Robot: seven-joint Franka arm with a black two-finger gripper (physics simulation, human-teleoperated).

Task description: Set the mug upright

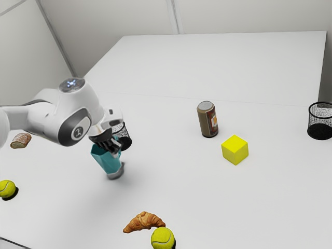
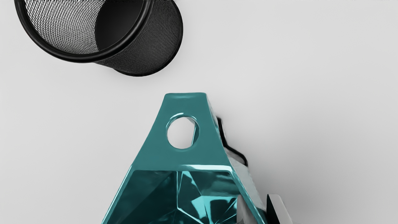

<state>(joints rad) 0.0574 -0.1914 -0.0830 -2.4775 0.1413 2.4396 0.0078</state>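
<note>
- Well, see the teal mug (image 1: 110, 162) at the centre of a clock laid over the exterior view, twelve at its top; leaning, mouth toward eleven, grey base toward five. Cannot tell from either view about contact with the table (image 1: 259, 78).
- Have the gripper (image 1: 113, 149) clamped on the mug's wall: one finger inside the mouth, the other (image 2: 279, 208) outside, close together with just the wall between.
- Find in the wrist view the handle (image 2: 186, 158) with its round hole, pointing away from the fingers, toward the space just beside the mesh cup.
- See the arm (image 1: 49, 119) coming in from about ten.
- Near the mug, at one: find the mesh cup (image 1: 124, 142), black.
- At five: spot the croissant (image 1: 142, 222), with a ball (image 1: 163, 238) right beside it.
- Toward two: see the can (image 1: 206, 119), upright; then near it, at three, the yellow cube (image 1: 235, 150).
- Well apart, just before three: find another mesh cup (image 1: 320, 128).
- Between eight and nine: see a second ball (image 1: 7, 189).
- Between nine and ten: find the bread (image 1: 21, 140).
</note>
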